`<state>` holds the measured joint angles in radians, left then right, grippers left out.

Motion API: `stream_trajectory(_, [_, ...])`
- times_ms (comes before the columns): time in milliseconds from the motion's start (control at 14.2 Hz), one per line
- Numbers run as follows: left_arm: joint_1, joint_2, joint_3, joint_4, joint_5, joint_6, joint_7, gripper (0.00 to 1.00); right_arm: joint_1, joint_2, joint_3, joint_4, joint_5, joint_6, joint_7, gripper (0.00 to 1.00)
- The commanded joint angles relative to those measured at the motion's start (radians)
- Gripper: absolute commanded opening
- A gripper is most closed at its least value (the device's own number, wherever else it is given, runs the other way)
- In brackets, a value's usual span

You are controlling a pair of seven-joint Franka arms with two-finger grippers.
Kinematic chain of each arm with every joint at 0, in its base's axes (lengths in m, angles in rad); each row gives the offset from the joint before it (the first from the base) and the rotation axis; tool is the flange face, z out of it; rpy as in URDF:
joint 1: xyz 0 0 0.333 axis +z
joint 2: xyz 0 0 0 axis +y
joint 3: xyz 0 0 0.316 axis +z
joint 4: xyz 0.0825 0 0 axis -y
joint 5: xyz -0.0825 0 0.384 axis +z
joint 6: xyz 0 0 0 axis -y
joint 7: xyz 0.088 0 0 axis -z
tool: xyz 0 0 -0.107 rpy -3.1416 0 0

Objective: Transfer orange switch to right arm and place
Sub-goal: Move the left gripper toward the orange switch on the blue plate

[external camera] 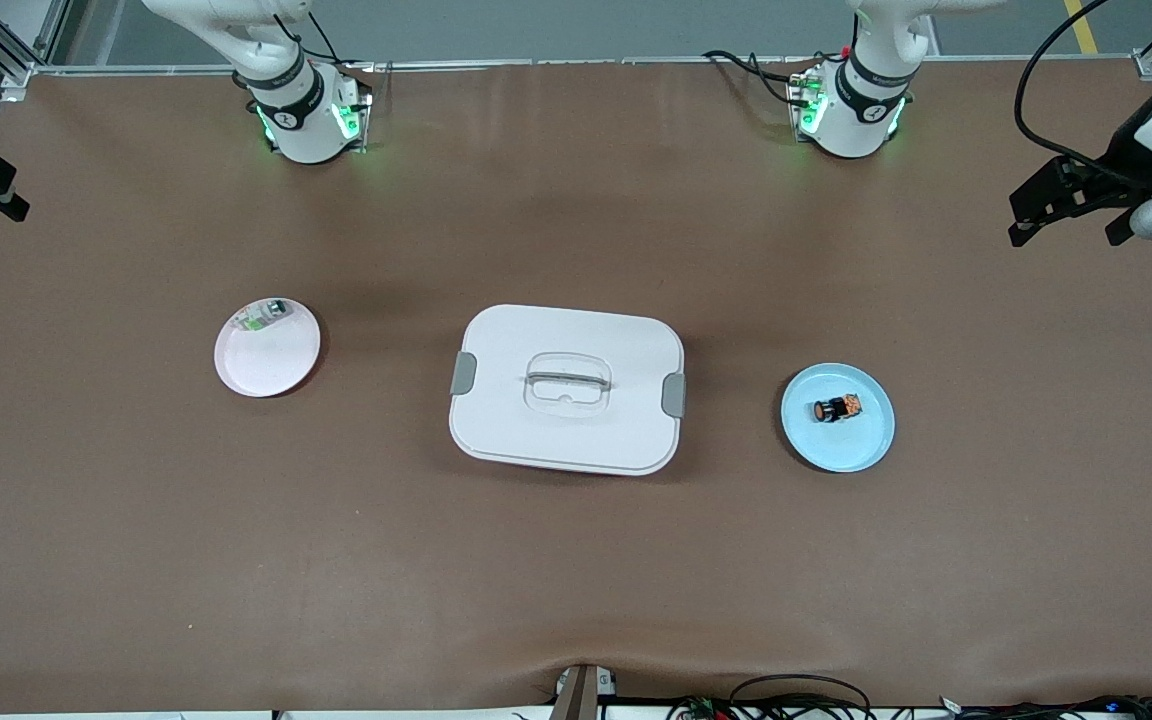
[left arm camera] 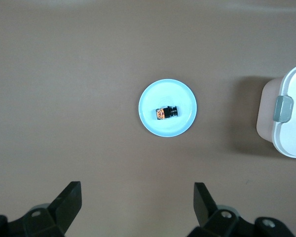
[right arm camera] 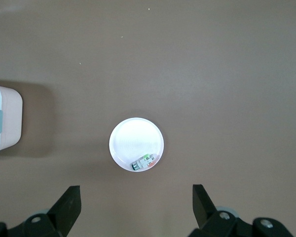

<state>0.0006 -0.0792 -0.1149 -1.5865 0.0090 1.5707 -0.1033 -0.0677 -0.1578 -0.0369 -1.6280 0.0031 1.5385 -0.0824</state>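
At the right arm's end of the table a pale pink plate (external camera: 267, 348) carries a small white-and-green part (external camera: 264, 314) at its rim, on the side toward the robots' bases. The right gripper (right arm camera: 136, 210) hangs high over the table beside this plate, aimed straight down, jaws spread wide and empty. In the middle sits a white lidded box (external camera: 567, 388) with grey side clips and a clear handle. Toward the left arm's end, the orange switch (external camera: 837, 408) lies on its side near the centre of a light blue plate (external camera: 866, 444). The left gripper (left arm camera: 138, 207) is likewise raised high, pointing down near that plate, fingers parted and holding nothing.
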Motion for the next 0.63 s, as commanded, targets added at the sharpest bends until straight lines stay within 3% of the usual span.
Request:
stream_trajectory(0, [0.005, -0.008, -0.002, -0.001, -0.011, -0.007, 0.004, 1.0, -0.018, 0.014, 0.011, 0.026, -0.011, -0.009, -0.013, 1.0])
stream_trajectory(282, [0.01, 0.056, 0.003, 0.02, -0.003, -0.008, 0.028, 1.0, -0.018, 0.014, 0.011, 0.026, -0.011, -0.009, -0.013, 1.0])
stream_trajectory(564, [0.009, 0.136, 0.004, -0.021, -0.014, 0.058, -0.008, 1.0, -0.018, 0.014, 0.011, 0.026, -0.011, -0.009, -0.013, 1.0])
